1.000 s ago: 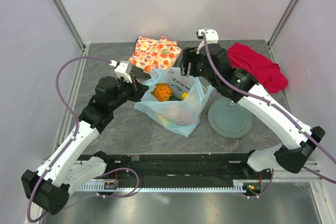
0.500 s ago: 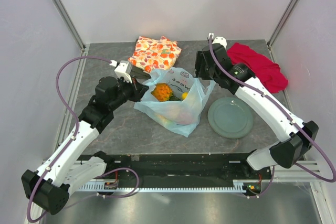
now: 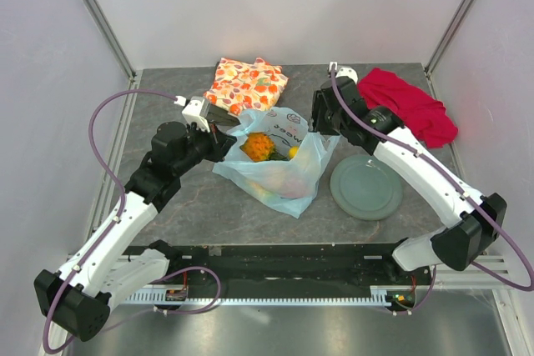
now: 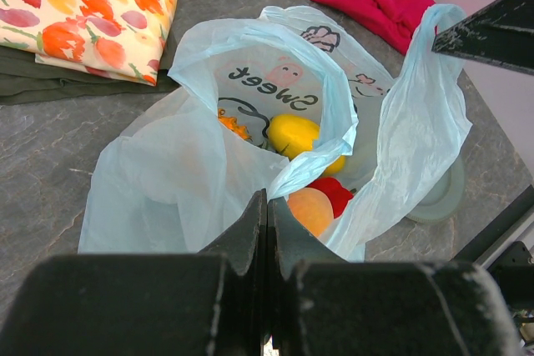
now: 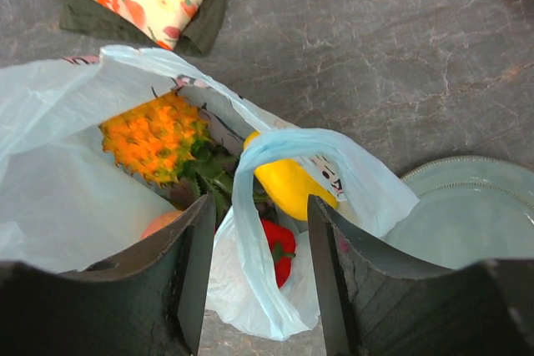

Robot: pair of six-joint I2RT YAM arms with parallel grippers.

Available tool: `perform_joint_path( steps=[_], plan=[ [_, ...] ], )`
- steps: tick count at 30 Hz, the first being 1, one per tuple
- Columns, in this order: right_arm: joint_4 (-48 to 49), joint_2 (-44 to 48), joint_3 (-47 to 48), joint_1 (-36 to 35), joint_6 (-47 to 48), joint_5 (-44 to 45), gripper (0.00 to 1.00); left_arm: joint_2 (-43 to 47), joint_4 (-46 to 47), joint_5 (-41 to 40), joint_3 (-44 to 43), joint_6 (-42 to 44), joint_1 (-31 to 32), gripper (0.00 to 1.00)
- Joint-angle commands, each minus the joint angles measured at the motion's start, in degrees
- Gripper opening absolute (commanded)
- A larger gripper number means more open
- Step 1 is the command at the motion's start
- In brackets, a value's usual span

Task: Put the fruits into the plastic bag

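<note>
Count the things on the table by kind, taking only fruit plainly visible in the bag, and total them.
Fruits: 4 (pineapple, yellow piece, peach, red piece)
Plastic bag: 1
Cloths: 2 (floral cloth, red cloth; dark layer beneath the floral one uncounted)
Plate: 1
Total: 8

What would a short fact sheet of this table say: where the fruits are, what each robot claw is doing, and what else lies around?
Bag: thin light-blue plastic bag, mouth open, mid-table
Inside it: orange pineapple with green leaves, yellow mango-like piece, glossy red pepper-like piece, orange peach
Left gripper: shut on the bag's rim
Right gripper: open, over one loop handle of the bag
Right of bag: grey-green round plate
Behind bag: orange floral cloth, red cloth
</note>
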State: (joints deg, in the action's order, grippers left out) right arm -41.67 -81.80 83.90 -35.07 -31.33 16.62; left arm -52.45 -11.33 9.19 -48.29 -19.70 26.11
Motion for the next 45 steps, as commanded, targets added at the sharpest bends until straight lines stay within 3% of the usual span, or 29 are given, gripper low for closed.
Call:
perform_joint_path(
  steps=[1, 7, 9, 11, 12, 14, 21, 29, 39, 45],
  plan=[
    [0.8, 1.6, -2.6, -0.1, -0.8, -0.9, 0.53, 0.5, 3.2, 0.7, 0.6, -1.3, -0.3, 0.02],
    [2.3, -0.3, -3.3, 0.0, 0.2, -3.7, 0.5, 0.1, 3.1, 0.8, 0.3, -1.0, -0.3, 0.01],
    [2.7, -1.6, -2.8, 0.0, 0.5, -5.5, 0.45, -0.4, 3.1, 1.3, -0.1, -1.0, -0.3, 0.02],
    [3.3, -2.2, -1.0, -0.1, 1.1, -6.8, 0.28, -0.6, 3.1, 1.4, -0.6, -1.0, -0.3, 0.02],
    [3.3, -2.3, 0.6, -0.1, 1.4, -7.1, 0.11, -0.6, 2.9, 1.3, -0.8, -1.0, -0.3, 0.02],
    [3.4, -1.7, 3.0, -0.1, 1.9, -6.7, 0.0, -0.7, 2.6, 0.9, -2.6, -1.0, -0.3, 0.01],
    [17.6, 9.3, 9.0, -1.4, 12.9, -6.3, 0.0, 0.8, -0.8, -2.0, -13.4, -1.8, -0.3, 0.01],
    [17.1, 9.9, 10.4, -1.3, 13.1, -8.1, 0.0, 9.9, 8.9, -2.3, -5.6, -2.0, -0.3, 0.01],
    [16.1, 10.7, 1.3, -1.4, 10.1, -6.3, 0.0, 4.9, 3.6, 0.8, -4.1, -0.1, -0.3, 0.02],
    [17.1, 10.5, 3.4, -1.3, 10.1, -6.3, 0.0, 4.1, 6.2, -0.2, -5.8, 1.2, -0.3, 0.01]
  ],
)
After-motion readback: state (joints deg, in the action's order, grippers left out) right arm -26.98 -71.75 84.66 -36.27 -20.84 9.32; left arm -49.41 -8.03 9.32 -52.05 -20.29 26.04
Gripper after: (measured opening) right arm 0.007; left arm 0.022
